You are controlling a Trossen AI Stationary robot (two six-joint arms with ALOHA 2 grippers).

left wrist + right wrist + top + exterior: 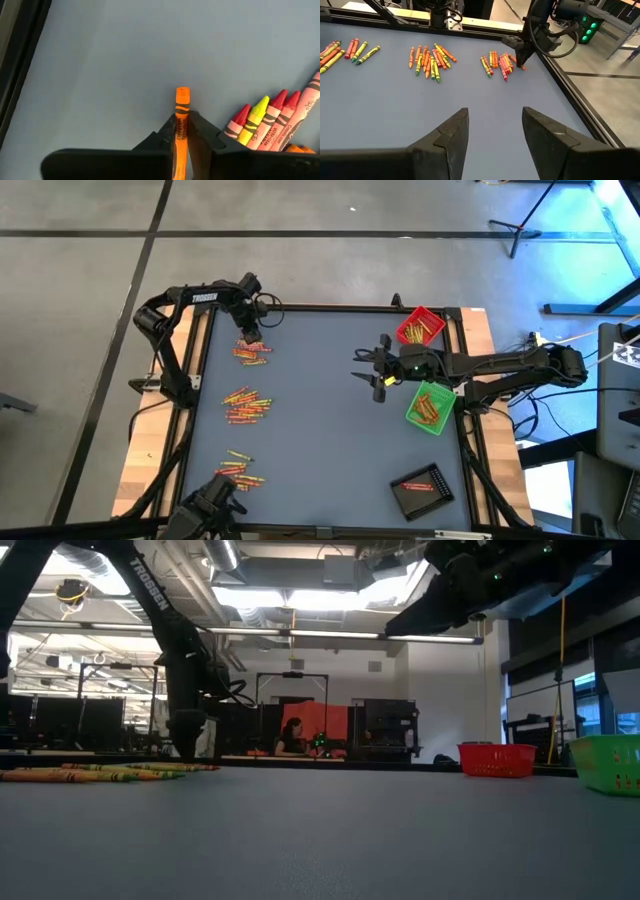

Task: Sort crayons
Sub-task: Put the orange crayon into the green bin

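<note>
Left gripper point(182, 131) pinching one orange crayon point(181, 107) at the far-left pile point(250, 353), fingers clamped round its shaft, likely singling it out for sorting. Right gripper point(495, 131) waiting mid-table near the red tray point(421, 327) and green tray point(431, 406), fingers spread, empty.

Three crayon heaps point(247, 407) line the table's point(330, 440) left side; three trays point(431, 406) line its right.
</note>
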